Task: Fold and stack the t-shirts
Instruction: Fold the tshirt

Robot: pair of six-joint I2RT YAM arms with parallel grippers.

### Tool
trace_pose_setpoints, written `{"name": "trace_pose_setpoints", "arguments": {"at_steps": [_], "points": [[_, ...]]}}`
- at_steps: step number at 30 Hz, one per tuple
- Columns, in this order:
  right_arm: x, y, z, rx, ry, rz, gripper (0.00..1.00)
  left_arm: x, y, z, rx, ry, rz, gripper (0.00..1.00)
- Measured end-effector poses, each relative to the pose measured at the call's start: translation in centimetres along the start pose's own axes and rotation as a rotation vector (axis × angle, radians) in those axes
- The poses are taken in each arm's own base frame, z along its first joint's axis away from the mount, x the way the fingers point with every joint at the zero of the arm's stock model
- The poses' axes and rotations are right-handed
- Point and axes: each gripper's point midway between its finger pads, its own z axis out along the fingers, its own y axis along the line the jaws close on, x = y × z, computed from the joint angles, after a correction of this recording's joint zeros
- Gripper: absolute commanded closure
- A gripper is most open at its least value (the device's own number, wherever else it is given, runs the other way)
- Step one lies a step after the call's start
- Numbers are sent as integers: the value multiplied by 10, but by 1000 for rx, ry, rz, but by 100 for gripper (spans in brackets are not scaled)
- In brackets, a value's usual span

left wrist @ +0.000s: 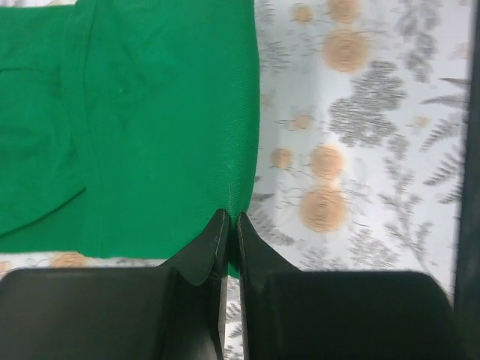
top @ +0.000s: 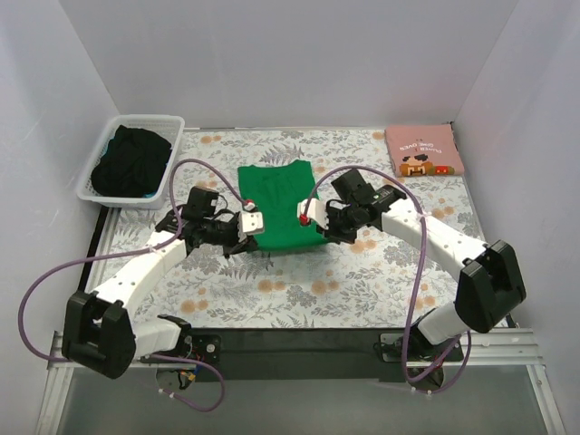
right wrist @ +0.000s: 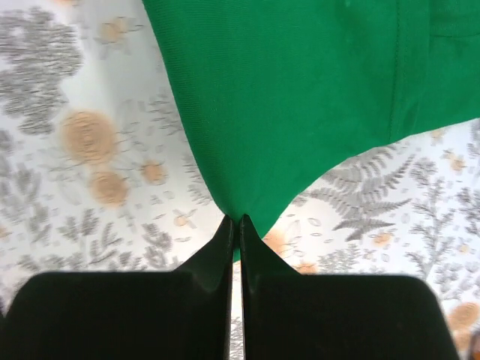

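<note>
The green t-shirt is a broad, roughly square panel, its near edge lifted off the floral cloth at the table's middle. My left gripper is shut on its near left corner; the left wrist view shows the green t-shirt pinched between the gripper tips. My right gripper is shut on its near right corner; the right wrist view shows the green cloth pulled to a point in the gripper. The pink t-shirt with the cartoon print lies folded at the back right.
A white slatted basket holding dark cloth stands at the back left. The floral table cloth covers the table. Both arms reach in from the near edge, with purple cables looping above them.
</note>
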Motion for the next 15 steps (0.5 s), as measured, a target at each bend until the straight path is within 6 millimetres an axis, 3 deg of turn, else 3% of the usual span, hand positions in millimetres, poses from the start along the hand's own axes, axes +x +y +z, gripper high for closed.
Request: {"name": "trace_pose_setpoints", "arguments": {"at_steps": [5, 8, 10, 12, 15], "points": [[-10, 47, -23, -117, -52, 0, 99, -11, -47, -21, 118, -20, -46, 100], [-18, 81, -45, -193, -94, -26, 99, -27, -73, -39, 181, -47, -69, 100], [-21, 92, -56, -226, -111, -36, 99, -39, -83, -50, 201, -66, -78, 100], [-27, 94, -66, -242, -115, -40, 99, -53, -88, -59, 204, -85, -90, 100], [-44, 76, -74, -229, -120, -66, 99, -68, -81, -66, 185, -103, -127, 100]]}}
